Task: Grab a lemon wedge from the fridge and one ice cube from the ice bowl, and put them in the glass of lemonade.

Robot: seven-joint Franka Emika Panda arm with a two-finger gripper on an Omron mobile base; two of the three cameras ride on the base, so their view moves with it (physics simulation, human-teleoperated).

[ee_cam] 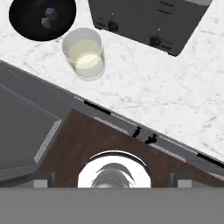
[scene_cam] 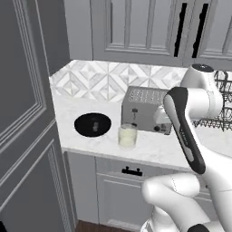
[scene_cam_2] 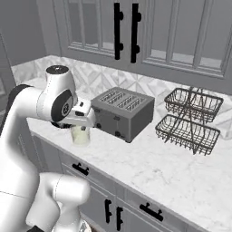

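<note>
Seemingly unmarked toaster (scene_cam_2: 122, 112), glass of lemonade (ee_cam: 84, 53).

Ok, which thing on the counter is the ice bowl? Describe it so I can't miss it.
Find the grey toaster on the white marble counter. The glass of lemonade stands in front of its left end, and left of that sits the ice bowl: wide, shallow, round and black, the only black dish there.

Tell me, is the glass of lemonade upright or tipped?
Upright: the glass of lemonade stands on the counter, with level pale liquid inside.
</note>
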